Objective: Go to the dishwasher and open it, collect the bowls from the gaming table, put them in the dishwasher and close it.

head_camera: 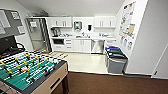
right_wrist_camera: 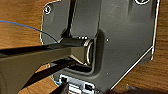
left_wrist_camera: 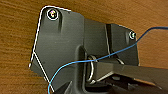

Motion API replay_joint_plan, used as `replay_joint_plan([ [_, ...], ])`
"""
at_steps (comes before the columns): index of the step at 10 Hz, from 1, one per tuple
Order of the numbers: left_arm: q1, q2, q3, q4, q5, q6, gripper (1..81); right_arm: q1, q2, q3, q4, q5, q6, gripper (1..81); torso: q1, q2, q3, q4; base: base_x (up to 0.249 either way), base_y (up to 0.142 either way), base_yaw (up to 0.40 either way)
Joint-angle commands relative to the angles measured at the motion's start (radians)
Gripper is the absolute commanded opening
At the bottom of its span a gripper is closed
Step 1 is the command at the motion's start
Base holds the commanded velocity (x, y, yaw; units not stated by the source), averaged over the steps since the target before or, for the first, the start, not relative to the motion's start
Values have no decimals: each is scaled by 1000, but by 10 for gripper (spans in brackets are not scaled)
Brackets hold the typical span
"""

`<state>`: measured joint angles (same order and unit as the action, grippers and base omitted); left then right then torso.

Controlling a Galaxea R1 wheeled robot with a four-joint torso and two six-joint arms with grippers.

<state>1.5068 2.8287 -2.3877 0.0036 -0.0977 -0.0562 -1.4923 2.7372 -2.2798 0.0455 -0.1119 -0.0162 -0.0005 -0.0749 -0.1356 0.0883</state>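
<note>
**Dishwasher in sight, far wall, door shut**

Head view: one dishwasher (head_camera: 97, 46), steel front, under the counter (head_camera: 83, 38) near its right end, just right of the white cabinets (head_camera: 82, 45). Expect a rigid, heavy drop-down door with a slick face; best hold looks like the bar along its top edge, though that's too blurred to confirm. One foosball table (head_camera: 27, 71) near left, the gaming one. Row of bins (head_camera: 115, 58) against the right wall, count unclear. Zero bowls visible.

Left wrist view: brown wood (left_wrist_camera: 17, 30), blue cable (left_wrist_camera: 75, 63); gripper width can't tell.

Right wrist view: same, can't tell
</note>
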Motion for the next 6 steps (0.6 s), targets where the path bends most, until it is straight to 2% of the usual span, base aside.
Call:
replay_joint_plan([
  [1, -53, -4, 15, 10, 46, 2, 811, 56, -3, 8, -6, -51, -1, 811, 1, 0, 0, 0, 278, 0, 0],
  [6, -53, -1, 15, 10, 46, 2, 811, 59, -8, 8, 0, -32, -4, 811, 2, 1, 0, 0, 278, 0, 0],
])
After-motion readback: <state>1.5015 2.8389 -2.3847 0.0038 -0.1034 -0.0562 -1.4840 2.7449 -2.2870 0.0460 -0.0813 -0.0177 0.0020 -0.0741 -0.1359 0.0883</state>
